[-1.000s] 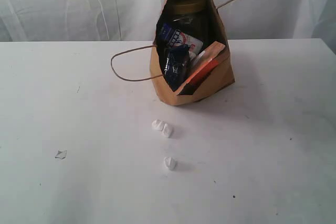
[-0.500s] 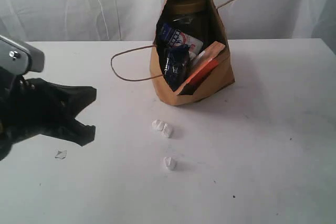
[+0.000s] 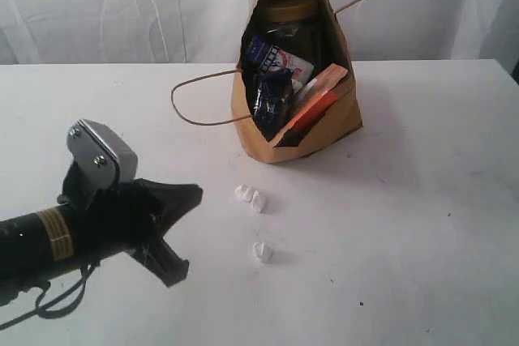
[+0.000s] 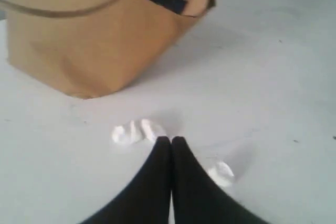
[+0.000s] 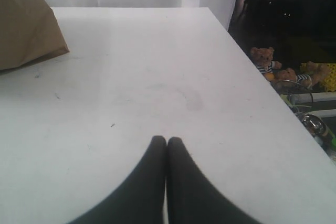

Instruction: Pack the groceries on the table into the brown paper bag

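Note:
The brown paper bag (image 3: 345,115) stands at the back middle of the table (image 3: 422,200), its mouth gaping toward the camera. Inside it show a yellow-lidded jar (image 3: 285,12), a blue-white carton (image 3: 277,58), a dark-blue noodle pack (image 3: 272,95) and an orange-brown pouch (image 3: 318,101). My left gripper (image 3: 193,194) hovers low at the front left and points at the bag (image 4: 89,45). It (image 4: 170,140) is shut on nothing. My right gripper (image 5: 167,141) is shut and empty over bare tabletop, with the bag's corner (image 5: 23,24) off to one side. It does not appear in the exterior view.
Small white crumbs lie in front of the bag: a pair (image 3: 250,198) and a single one (image 3: 262,251); the left fingertips hover to the left of them (image 4: 131,132). One cord handle (image 3: 190,111) sticks out in the air left of the bag. The table's edge (image 5: 262,82) drops off to clutter.
My left arm has come in from the left edge and moved right and nearer, toward the crumbs. The bag and its contents have not moved.

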`<state>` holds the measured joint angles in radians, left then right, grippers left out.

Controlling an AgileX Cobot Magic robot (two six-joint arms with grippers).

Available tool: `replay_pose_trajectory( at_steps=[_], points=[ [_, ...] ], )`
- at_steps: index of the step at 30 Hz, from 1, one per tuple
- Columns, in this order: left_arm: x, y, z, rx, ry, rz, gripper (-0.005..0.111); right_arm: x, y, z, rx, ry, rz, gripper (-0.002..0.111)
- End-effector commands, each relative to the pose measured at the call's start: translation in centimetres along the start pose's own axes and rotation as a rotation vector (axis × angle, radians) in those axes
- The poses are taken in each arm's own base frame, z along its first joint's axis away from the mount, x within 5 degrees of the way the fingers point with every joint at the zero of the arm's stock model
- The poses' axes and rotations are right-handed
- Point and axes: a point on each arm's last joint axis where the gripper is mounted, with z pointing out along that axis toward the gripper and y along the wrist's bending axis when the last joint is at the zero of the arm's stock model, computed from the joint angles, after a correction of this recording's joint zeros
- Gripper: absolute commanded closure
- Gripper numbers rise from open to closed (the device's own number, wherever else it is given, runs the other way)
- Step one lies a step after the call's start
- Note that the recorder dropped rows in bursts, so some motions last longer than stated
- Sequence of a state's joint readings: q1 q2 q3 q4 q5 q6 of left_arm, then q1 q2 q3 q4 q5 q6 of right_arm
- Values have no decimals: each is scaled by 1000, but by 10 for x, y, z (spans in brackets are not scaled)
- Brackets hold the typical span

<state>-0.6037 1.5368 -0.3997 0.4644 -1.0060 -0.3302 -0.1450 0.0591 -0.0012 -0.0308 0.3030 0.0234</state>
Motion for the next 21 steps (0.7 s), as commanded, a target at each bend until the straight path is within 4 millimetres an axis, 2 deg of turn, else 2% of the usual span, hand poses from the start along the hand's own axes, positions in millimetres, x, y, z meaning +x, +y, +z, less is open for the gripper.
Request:
replay_pose_trajectory(
  at_steps=[1, 2, 3, 4, 6, 11, 16, 21],
  points=[
    [0, -14, 7, 186, 34, 181, 78, 0, 0, 0, 6, -10, 0, 108],
    [1, -15, 10, 214, 64, 228, 59, 0, 0, 0, 6, -10, 0, 108],
    [1, -14, 12, 213, 85, 247, 46, 0, 0, 0, 6, -10, 0, 108],
    [0, -13, 13, 211, 82, 249, 43, 0, 0, 0, 6, -10, 0, 108],
    [-6, -14, 19, 213, 76, 256, 41, 0, 0, 0, 6, -10, 0, 108],
    [6, -21, 53, 359, 144, 409, 41, 0, 0, 0, 6, -10, 0, 108],
    [12, -18, 65, 356, 164, 397, 41, 0, 0, 0, 6, -10, 0, 108],
    [27, -17, 72, 375, 202, 416, 41, 0, 0, 0, 6, -10, 0, 108]
  ],
)
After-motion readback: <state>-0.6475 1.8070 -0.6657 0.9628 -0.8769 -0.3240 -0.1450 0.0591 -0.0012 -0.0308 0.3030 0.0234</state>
